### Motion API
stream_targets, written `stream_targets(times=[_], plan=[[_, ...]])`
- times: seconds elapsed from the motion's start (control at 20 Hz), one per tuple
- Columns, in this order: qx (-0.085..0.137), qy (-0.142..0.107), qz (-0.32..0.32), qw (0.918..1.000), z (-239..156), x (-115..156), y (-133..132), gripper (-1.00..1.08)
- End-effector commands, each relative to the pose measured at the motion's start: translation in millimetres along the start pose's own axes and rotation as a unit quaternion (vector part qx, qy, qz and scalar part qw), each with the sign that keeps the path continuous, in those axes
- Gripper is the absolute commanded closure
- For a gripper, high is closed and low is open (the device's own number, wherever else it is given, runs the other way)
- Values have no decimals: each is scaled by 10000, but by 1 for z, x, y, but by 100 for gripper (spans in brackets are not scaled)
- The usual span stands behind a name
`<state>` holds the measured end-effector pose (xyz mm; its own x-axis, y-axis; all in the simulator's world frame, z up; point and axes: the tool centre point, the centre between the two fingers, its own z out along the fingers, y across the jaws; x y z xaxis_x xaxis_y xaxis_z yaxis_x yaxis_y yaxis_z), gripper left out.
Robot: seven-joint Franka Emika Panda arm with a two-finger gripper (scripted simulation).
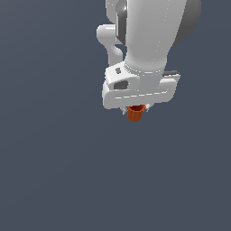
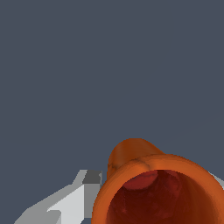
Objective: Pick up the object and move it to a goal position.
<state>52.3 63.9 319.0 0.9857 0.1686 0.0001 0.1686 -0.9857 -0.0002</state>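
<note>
Background: plain dark blue-grey surface fills both views; no edge or corner of it shows, so nothing can be placed by its borders.
Arm: white Panda arm comes down from the top of the exterior view, with its wide white hand block lowest, right of centre in that view.
Gripper: points downward; the hand block hides most of it in the exterior view.
Fingers: a white-grey finger lies right beside the cup's wall in the wrist view; a sliver of another shows at the far side. They close on the cup.
Object: small orange-red cup held between the fingers just under the hand block, hollow mouth facing up toward the wrist camera, tapered body pointing down.
Cup interior: darker red, seen straight into from the wrist view.
</note>
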Motion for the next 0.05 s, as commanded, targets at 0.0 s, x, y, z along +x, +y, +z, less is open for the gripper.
stream_targets(times=[0.0], plan=[[0, 0, -1, 10000, 1, 0, 0, 108]])
